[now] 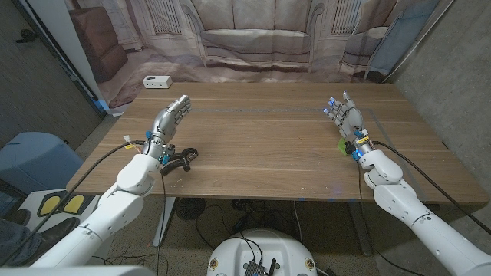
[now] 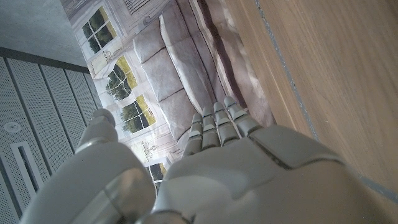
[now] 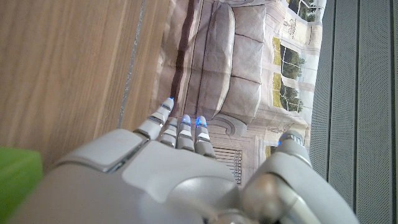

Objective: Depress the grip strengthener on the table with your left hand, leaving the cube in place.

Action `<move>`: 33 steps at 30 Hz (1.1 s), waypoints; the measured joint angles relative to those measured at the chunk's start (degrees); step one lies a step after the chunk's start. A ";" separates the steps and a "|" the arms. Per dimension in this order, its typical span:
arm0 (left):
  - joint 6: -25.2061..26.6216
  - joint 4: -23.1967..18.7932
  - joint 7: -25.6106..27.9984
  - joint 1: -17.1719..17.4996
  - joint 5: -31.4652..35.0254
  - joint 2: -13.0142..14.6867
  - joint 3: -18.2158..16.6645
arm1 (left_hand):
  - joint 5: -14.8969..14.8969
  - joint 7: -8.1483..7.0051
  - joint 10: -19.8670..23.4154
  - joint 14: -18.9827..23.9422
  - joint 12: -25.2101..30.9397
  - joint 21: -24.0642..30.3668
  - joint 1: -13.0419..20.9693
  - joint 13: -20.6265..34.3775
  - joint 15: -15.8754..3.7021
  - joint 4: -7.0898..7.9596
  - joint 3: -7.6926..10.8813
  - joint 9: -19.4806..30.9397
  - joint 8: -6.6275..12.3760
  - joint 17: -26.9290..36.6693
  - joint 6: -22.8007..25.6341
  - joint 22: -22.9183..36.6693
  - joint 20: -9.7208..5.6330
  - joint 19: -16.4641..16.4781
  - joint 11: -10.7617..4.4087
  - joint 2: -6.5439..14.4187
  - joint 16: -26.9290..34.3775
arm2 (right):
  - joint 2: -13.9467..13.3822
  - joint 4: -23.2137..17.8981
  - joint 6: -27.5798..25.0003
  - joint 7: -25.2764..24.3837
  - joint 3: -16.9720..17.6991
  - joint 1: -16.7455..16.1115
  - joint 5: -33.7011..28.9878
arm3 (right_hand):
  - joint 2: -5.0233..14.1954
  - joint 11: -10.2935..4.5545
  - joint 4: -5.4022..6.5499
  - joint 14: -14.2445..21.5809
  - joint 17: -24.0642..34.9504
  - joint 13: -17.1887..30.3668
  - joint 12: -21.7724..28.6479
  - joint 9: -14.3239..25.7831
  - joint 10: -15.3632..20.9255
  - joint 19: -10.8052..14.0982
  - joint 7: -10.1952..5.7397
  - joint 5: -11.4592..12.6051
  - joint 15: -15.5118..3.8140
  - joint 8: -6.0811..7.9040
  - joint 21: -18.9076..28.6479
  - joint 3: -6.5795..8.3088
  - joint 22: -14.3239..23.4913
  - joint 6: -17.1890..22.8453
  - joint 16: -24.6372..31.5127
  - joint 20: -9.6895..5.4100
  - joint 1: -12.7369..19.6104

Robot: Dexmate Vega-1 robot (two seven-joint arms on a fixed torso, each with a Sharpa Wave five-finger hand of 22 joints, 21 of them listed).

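Left hand [image 1: 170, 116] stands over the table [image 1: 261, 146] at nine o'clock, fingers straight and apart, holding nothing. Black grip strengthener [image 1: 178, 158] lies at seven o'clock, just behind that wrist. Right hand [image 1: 344, 113], three o'clock, likewise spread and holding nothing; green cube [image 1: 344, 145] beside its wrist.

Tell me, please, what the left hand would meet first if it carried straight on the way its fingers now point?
Probably nothing on the table: the left hand points up the bare wooden table toward its far edge, with the sofa backdrop beyond. The grip strengthener lies behind it, near the wrist. Height above the wood is unclear.
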 measured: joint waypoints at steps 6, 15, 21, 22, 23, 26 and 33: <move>0.08 -1.76 1.58 2.31 0.87 0.78 -1.67 | 0.00 0.21 0.52 0.63 0.00 0.00 0.75 0.00 -0.01 -0.40 0.06 0.00 0.00 0.00 0.21 0.00 0.06 0.44 0.09 -0.15 0.02 | 0.37 -1.50 0.30 -0.77 -0.02 -0.76 -0.50 | 0.00 0.31 0.00 0.00 0.00 0.30 0.00 0.00 0.31 0.00 0.31 0.00 0.00 0.00 0.00 0.00 0.00 0.31 0.00 0.00 0.00; -0.48 -5.27 1.63 10.20 1.27 2.26 -8.02 | 0.00 0.19 1.87 2.27 0.00 0.00 2.21 -0.01 -0.22 -0.62 0.29 -0.01 0.00 0.00 1.25 0.00 0.33 2.39 -0.19 -0.97 0.03 | 0.76 -3.38 0.45 -3.66 -0.50 -1.77 -2.30 | 0.00 0.22 0.00 0.00 -0.28 0.29 0.00 0.00 0.39 0.00 -0.01 0.00 0.00 0.00 0.00 0.00 -0.01 0.62 0.00 0.00 0.00; -1.08 -5.31 0.43 12.20 1.27 2.43 -10.51 | 0.00 0.19 2.16 2.46 0.00 0.00 2.79 -0.01 -0.40 -0.86 0.53 -0.01 0.00 0.00 1.25 -0.01 0.14 3.00 -0.32 -0.83 0.03 | 0.81 -4.58 0.74 -4.91 -0.66 -2.52 -3.44 | 0.24 0.00 0.00 0.03 -0.28 0.29 -0.27 0.00 0.61 0.54 -0.01 0.00 0.03 0.00 0.17 0.00 -0.01 0.62 0.00 0.09 0.24; -1.17 -5.31 0.19 12.20 1.26 2.43 -10.51 | 0.00 0.19 2.18 2.46 0.00 0.00 2.80 -0.01 -0.41 -0.86 0.53 -0.01 0.00 0.00 1.25 -0.01 0.23 3.25 -0.33 -0.84 0.03 | 0.80 -4.85 0.74 -4.91 -0.66 -2.69 -3.44 | 0.24 0.00 0.00 0.25 -0.28 0.29 -0.27 0.00 0.61 0.56 -0.01 0.00 0.20 0.00 0.25 0.00 -0.01 0.62 0.00 0.10 0.24; -1.19 -5.21 -0.05 12.54 1.26 2.46 -11.08 | 0.00 0.27 2.18 2.46 0.00 0.00 2.90 -0.01 -0.41 -0.86 0.53 -0.01 0.00 0.00 1.38 -0.01 0.23 3.25 -0.33 -0.94 0.03 | 0.77 -5.14 0.82 -5.18 -0.66 -2.91 -3.65 | 0.24 0.00 0.00 0.55 -0.28 0.29 -0.27 0.00 0.61 0.76 -0.01 0.00 0.10 0.00 0.27 0.00 -0.01 0.62 0.00 0.30 0.24; -1.19 -4.87 -0.80 13.24 1.25 2.72 -12.37 | 0.00 0.19 2.18 2.77 0.00 0.00 3.47 -0.01 -0.10 -0.85 0.53 -0.01 0.00 0.00 1.87 -0.01 0.23 3.24 -0.33 -0.60 0.03 | 0.68 -5.97 0.97 -5.92 -0.66 -3.52 -4.03 | 0.24 0.00 0.00 0.54 -0.28 0.29 -0.27 0.00 0.62 0.75 -0.01 0.00 0.11 0.00 0.29 0.00 -0.01 0.62 0.30 0.29 0.24; -1.00 -4.28 -1.98 14.47 1.45 3.10 -14.54 | 0.01 0.19 2.36 3.08 0.00 0.24 4.45 0.28 -0.41 -1.09 0.77 -0.02 0.00 0.00 1.87 -0.01 0.27 3.83 -0.51 -0.67 0.03 | 0.48 -7.77 0.99 -7.45 -0.46 -4.94 -4.74 | 0.24 0.21 0.00 0.65 -0.27 0.28 -0.27 0.00 0.82 0.74 -0.01 0.00 0.22 0.00 0.29 0.00 -0.01 0.61 0.44 0.29 0.24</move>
